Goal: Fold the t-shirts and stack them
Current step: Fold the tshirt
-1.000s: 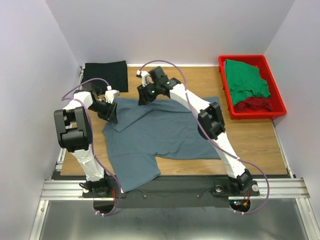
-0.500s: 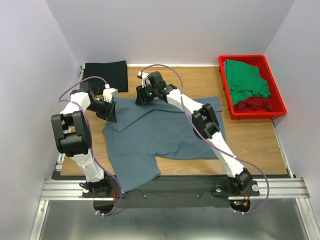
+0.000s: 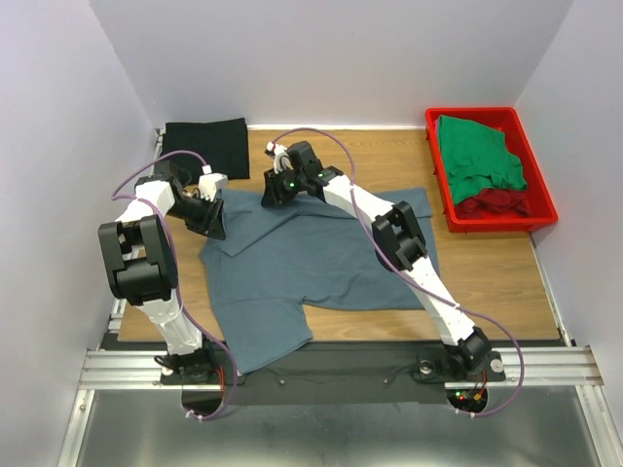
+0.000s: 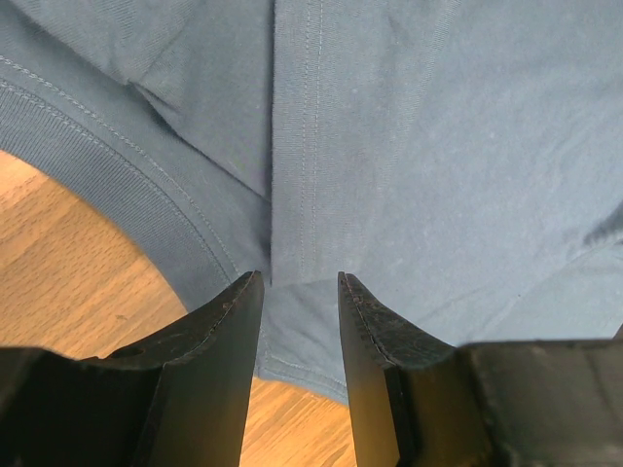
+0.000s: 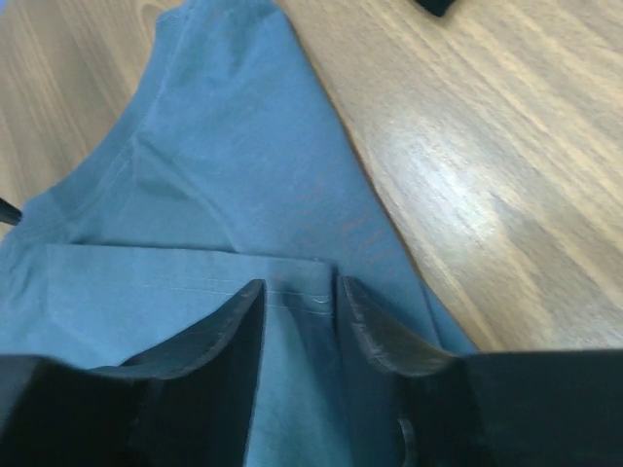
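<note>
The left gripper [image 4: 292, 282] has its jaws drawn narrow on a doubled edge of the slate blue-grey t-shirt [image 3: 321, 263]. A stitched fold runs straight out from between them, and bare table [image 3: 487, 272] shows just outside the left jaw. The right gripper [image 5: 300, 284] is equally narrow. Shirt cloth fills its gap and seems loose, though the contact itself is hidden. Bare wood lies ahead and to the right of these jaws. The rest of the shirt is spread flat behind both grippers. A folded black t-shirt [image 3: 204, 146] lies just beyond the left jaws. Well to the right of the right jaws, a red tray [image 3: 472, 113] holds the green t-shirt [image 3: 482, 156] over the dark red t-shirt [image 3: 498, 202].
</note>
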`<state>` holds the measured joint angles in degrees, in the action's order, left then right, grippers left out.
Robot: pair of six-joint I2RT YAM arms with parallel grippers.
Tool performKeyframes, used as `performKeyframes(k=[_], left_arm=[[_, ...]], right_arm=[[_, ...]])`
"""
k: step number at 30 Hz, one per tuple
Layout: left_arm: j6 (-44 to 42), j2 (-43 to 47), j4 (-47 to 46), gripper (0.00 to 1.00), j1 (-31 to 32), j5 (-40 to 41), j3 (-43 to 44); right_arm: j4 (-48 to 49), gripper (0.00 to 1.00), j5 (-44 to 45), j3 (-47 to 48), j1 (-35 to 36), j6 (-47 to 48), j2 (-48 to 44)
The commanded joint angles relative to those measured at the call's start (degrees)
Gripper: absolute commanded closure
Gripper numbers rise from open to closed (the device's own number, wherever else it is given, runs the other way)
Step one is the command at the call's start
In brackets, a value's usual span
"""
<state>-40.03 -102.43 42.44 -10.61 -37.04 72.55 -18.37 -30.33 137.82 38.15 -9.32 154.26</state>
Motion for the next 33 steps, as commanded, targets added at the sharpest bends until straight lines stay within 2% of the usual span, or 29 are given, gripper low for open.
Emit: performKeyframes(k=[1, 6, 9, 13, 21, 33], left_arm=[[-1.0, 1.4, 0.8, 0.53, -0.2, -1.4, -0.5], [-2.0, 1.1, 1.2, 0.54, -0.3, -1.2, -0.8], [-2.3, 0.8, 1.2, 0.54, -0.3, -0.9, -1.1], [-2.4, 1.0, 0.8, 0.54, -0.3, -0.9, -1.3], [-3.1, 0.6, 0.0, 0.52, -0.3, -0.8, -1.5], [-5.3, -2.8, -0.9, 0.42, -0.3, -0.8, 1.4]], right_arm=[[3.2, 0.62, -2.0, -0.4, 0.9, -0.4, -1.3], [3.2, 0.75, -3.7, -0.7, 1.0, -1.1, -2.6], [3.3, 0.87, -4.7, -1.0, 1.0, -1.6, -4.0], [3.3, 0.99, -5.6, -1.6, 1.0, -2.3, -6.7], [3.7, 0.99, -6.7, -4.0, 1.0, -3.2, -11.5], [4.0, 0.99, -7.7, -7.9, 1.0, -2.5, -15.3]])
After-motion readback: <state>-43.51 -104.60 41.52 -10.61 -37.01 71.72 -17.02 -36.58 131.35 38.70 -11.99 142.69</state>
